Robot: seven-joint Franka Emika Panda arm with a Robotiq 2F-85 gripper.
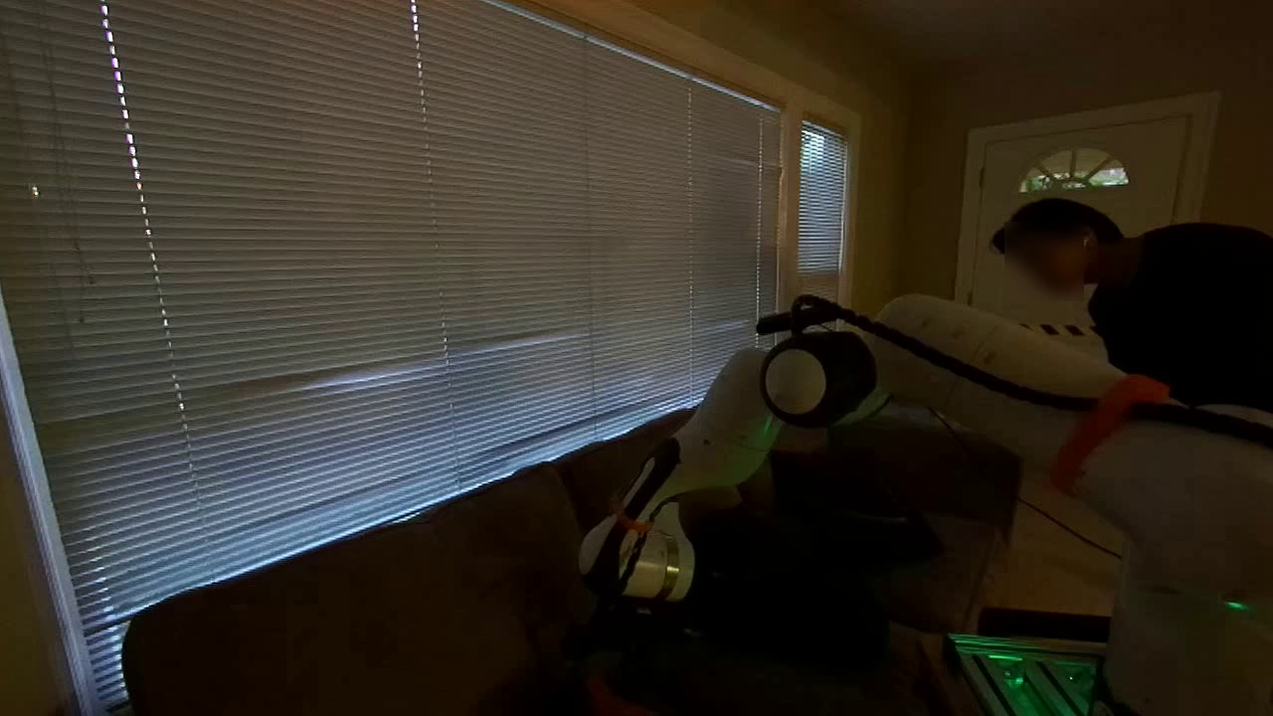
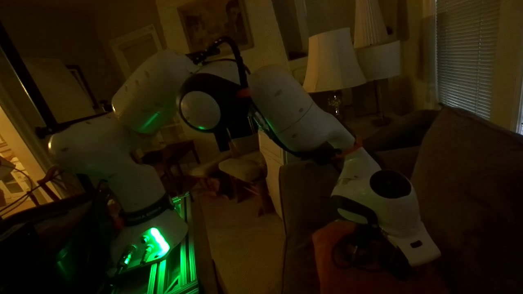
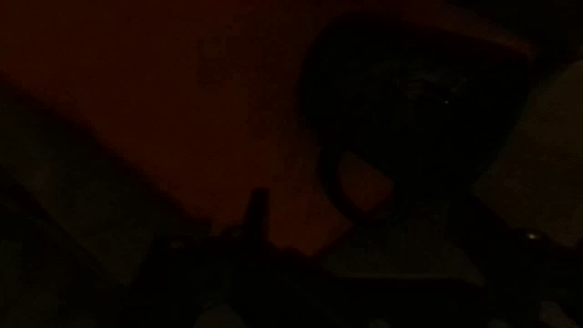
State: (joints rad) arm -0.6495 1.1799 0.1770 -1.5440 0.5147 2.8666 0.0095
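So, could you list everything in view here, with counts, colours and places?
Sofa: one, brown, beneath the blinds.
Blinds: at least two, pale, behind the sofa.
Sheet: one, orange, material unclear, apparently on the sofa.
Mug-like thing: one, dark, against the sheet.
Lampshades: at least two, pale, background.
Picture: one, brownish, background.
Door: one, white, background.
Stool or chair: at least one, beige, background.
Metal stand: one, silvery, foreground.
Person: one, dark clothes, by the door.
Arm: one, white, over the sofa.
Gripper: one, dark, open, near the mug-like thing.

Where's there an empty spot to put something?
It's dark, but in the wrist view's upper left, the orange surface looks bare between its slanting edge and the dark rounded thing. It's crowded around the loop beside that, near the gripper.
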